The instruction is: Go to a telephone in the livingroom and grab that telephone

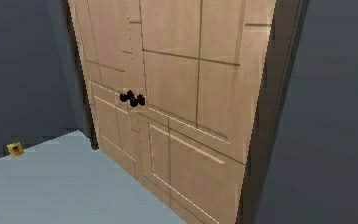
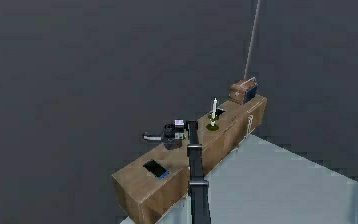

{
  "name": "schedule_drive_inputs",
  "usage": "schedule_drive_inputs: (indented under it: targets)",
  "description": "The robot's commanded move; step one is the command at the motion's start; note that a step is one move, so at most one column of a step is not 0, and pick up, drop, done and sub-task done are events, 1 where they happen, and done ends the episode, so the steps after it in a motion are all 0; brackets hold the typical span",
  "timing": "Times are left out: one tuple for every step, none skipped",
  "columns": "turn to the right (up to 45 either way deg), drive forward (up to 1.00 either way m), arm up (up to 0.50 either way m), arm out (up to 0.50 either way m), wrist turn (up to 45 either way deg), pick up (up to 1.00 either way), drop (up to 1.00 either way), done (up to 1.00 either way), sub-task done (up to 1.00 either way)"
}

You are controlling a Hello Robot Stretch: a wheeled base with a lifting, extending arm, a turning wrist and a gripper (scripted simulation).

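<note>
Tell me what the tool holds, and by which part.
Cannot be told: the tool ends against the shelf top, so no hold can be made out.

Pale panelled wooden door (image 1: 187,100) with dark round knobs (image 1: 133,98), set in dark grey-blue walls (image 1: 27,70) over a light grey-blue floor (image 1: 57,185). Sideways there's a long low brown wooden cabinet (image 2: 157,195) against that dark wall.

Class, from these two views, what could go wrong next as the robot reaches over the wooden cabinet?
The hand is near a small upright ornament on the wooden cabinet; a sideways swing might topple it.
A dark flat thing lies by the cabinet's front edge beside the arm; a nudge might push it off.
The wooden doors stand close ahead; driving forward might hit them.
</note>
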Motion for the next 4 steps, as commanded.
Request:
schedule_drive_inputs:
  targets:
    - [0.0, 0.00, -0.30, 0.00, 0.0, 0.00, 0.00, 0.00, 0.00]
    - [0.0, 0.00, 0.00, 0.00, 0.0, 1.00, 0.00, 0.00, 0.00]
    - [0.0, 0.00, 0.10, 0.00, 0.0, 0.00, 0.00, 0.00, 0.00]
    - [0.0, 0.00, 0.00, 0.00, 0.0, 0.00, 0.00, 1.00, 0.00]
